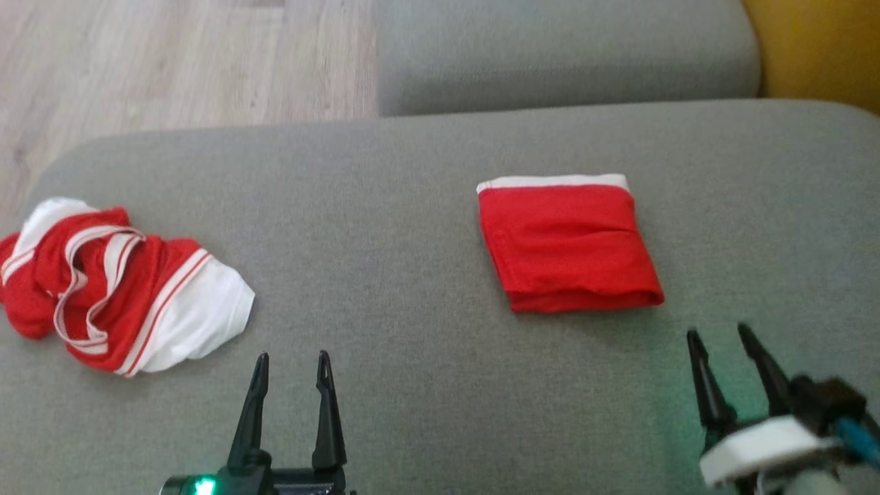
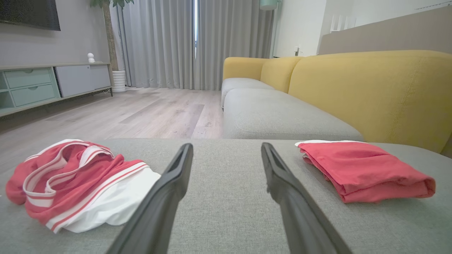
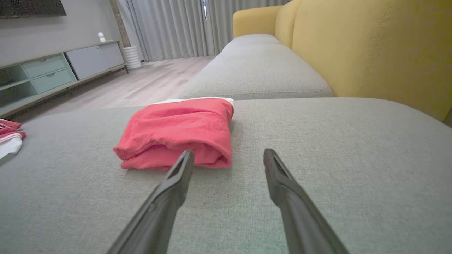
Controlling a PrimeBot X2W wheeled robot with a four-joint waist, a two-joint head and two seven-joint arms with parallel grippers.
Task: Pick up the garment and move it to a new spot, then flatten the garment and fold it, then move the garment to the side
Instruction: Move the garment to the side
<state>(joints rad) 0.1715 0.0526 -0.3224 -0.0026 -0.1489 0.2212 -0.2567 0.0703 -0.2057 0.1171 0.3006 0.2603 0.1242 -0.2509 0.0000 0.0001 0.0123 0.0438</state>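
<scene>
Your folded red garment, white-banded, lies flat right of centre on the grey cushion; a crumpled red-and-white garment sits at its left edge; left gripper and right gripper gape empty.

**A Living Room at Home**

I am looking across a home living room. A yellow sofa with grey seat cushions is stretching ahead of me. Long grey curtains are hanging down to a pale wood floor. A low drawer cabinet is standing beneath a dark wall screen, near a potted plant.
</scene>
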